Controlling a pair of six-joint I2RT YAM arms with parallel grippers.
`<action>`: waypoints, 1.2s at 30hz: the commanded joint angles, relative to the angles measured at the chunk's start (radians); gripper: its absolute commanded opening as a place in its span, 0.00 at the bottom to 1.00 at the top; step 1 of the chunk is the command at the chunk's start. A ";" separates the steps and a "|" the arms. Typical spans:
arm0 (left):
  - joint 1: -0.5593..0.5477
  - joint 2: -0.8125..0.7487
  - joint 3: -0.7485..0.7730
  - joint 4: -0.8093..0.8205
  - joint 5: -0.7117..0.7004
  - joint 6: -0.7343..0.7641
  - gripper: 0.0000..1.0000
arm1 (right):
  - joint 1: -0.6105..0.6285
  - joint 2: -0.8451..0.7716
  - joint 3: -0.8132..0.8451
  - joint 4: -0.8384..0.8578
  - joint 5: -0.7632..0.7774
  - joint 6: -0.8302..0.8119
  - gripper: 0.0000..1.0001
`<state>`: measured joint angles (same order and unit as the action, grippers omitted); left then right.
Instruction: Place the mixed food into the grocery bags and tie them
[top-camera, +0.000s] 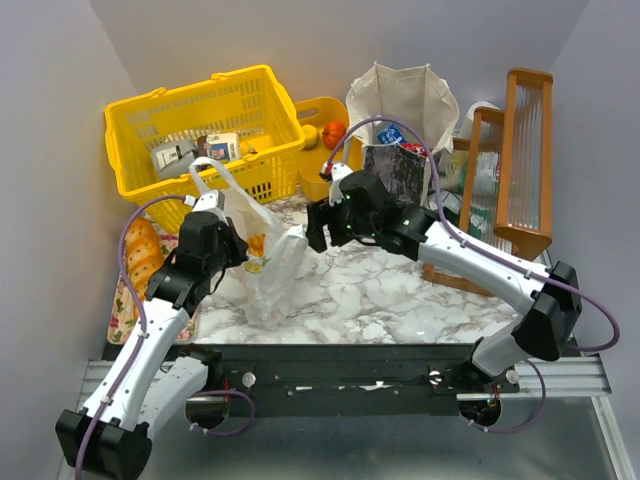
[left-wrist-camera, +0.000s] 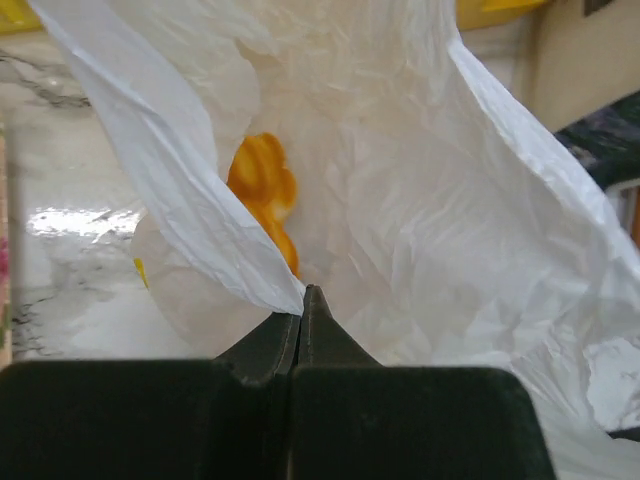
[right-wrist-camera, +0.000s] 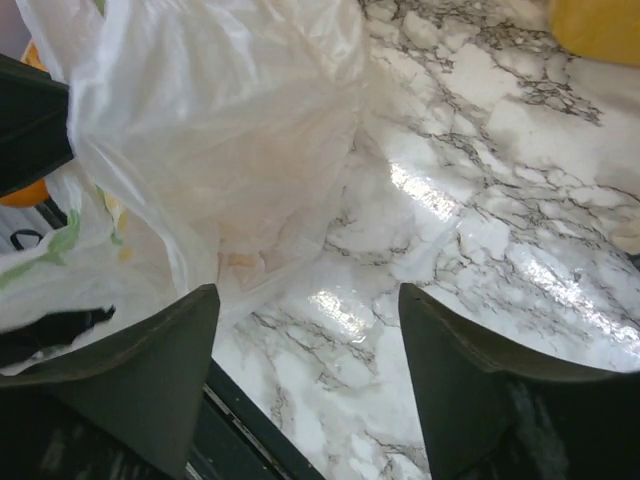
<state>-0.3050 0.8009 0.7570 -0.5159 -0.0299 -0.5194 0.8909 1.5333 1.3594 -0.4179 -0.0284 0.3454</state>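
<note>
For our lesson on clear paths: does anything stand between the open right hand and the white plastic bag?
Nothing visible does. The right hand is open over the marble table, the plastic bag just ahead by one finger. The left hand pinches its edge.

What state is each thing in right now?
Plastic bag: standing, untied.
Left tool: shut on the bag's edge.
Right tool: open, holding nothing.
Tote: upright, mouth open.
Orange: beside the tote, not bagged.
Basket: upright, cartons inside.
</note>
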 joint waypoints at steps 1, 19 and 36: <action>0.079 0.032 0.041 -0.021 -0.074 0.071 0.00 | 0.008 -0.058 0.108 -0.044 0.093 -0.074 0.83; 0.196 0.001 -0.019 0.054 -0.225 0.183 0.00 | -0.213 0.563 1.009 -0.291 0.134 -0.192 0.65; 0.247 0.029 -0.012 0.080 -0.211 0.188 0.00 | -0.263 0.812 0.982 -0.156 0.266 -0.160 0.56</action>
<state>-0.0788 0.8360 0.7422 -0.4755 -0.2420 -0.3401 0.6506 2.2665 2.3146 -0.5968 0.1833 0.1719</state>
